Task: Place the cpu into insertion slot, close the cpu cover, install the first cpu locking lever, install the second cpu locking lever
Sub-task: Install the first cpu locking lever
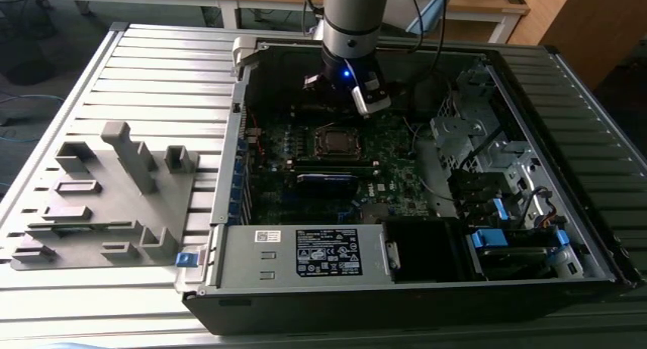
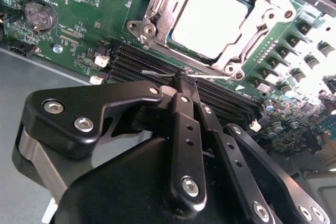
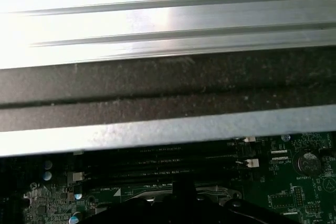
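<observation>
In the second wrist view the cpu (image 2: 212, 17) lies flat in the insertion slot (image 1: 334, 141), its pale metal face showing through the window of the cpu cover (image 2: 251, 39). The cover is folded down over it. My gripper (image 2: 184, 78) is shut, with the two black fingers (image 2: 181, 129) pressed together. Their tips sit at a thin wire locking lever (image 2: 156, 73) that runs along the socket's edge beside the memory slots. In the exterior view the gripper (image 1: 342, 107) hangs just behind the socket, inside the open computer case.
Long black memory slots (image 2: 142, 61) lie beneath my fingers, beside the socket. A coin battery (image 2: 39, 15) sits on the green board. The case's back wall (image 3: 168, 90) is close behind, with a drive cage (image 1: 475, 137) and a power supply (image 1: 303, 252) inside. A grey fixture (image 1: 111, 197) stands on the slatted table.
</observation>
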`<control>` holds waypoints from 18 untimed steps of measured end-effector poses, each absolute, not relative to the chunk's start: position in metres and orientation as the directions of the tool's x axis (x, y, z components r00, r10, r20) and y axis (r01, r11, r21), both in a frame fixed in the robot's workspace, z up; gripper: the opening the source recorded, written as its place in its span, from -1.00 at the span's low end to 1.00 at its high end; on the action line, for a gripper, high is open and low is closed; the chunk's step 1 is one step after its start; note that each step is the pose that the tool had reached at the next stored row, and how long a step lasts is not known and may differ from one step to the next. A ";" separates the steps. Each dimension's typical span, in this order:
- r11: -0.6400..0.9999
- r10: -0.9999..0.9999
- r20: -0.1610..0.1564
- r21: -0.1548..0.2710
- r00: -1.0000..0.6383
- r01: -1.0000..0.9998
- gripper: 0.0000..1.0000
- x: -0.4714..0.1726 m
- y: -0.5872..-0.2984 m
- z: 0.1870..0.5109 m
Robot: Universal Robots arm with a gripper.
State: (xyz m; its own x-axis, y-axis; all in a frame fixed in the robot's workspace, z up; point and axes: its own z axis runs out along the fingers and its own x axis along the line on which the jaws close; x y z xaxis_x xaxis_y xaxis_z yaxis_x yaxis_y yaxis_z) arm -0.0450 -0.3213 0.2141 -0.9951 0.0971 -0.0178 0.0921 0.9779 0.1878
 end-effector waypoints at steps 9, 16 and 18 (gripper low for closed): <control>0.964 0.196 -0.018 0.188 -0.980 0.189 -0.79 -0.045 -0.321 0.213; 0.962 0.206 -0.037 0.189 -0.978 0.196 -0.79 -0.045 -0.321 0.211; 0.962 0.207 -0.045 0.190 -0.977 0.195 -0.79 -0.045 -0.321 0.211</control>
State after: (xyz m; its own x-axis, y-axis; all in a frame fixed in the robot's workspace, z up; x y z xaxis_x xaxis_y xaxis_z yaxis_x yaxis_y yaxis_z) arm -0.0451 -0.3212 0.2111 -0.9774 0.2067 -0.0452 0.1947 0.9622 0.1902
